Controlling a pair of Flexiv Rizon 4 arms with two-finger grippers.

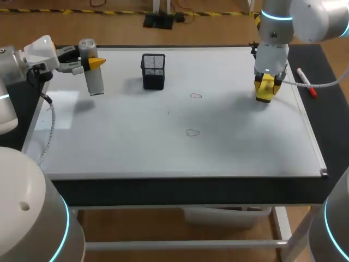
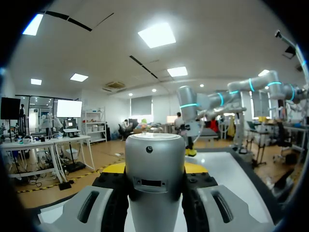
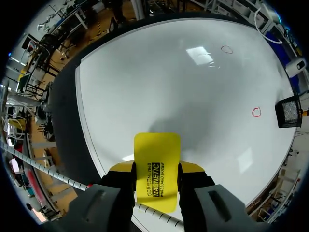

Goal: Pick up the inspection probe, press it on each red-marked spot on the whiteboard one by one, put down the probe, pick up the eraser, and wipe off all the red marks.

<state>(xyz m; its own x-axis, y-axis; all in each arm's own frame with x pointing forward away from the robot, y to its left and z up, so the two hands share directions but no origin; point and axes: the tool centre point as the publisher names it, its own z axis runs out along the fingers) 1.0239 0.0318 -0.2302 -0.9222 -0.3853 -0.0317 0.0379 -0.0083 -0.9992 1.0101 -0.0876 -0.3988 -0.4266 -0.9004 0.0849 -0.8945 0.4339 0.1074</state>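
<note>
- Pinching the probe (image 1: 95, 82) with the left gripper (image 1: 91, 61), ten o'clock over the whiteboard (image 1: 136, 147).
- Squeezing the eraser (image 3: 157, 150) with the right gripper (image 3: 156, 170), two o'clock.
- Probably starting wiping; needing sliding toward the red marks (image 1: 196, 96).

Three views, one whiteboard (image 1: 136, 147)
We look down from behind; our left wrist camera faces level, our right faces down, close.

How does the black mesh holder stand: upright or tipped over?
Upright: the black mesh holder stands on its base on the whiteboard, open mouth facing up.
</note>
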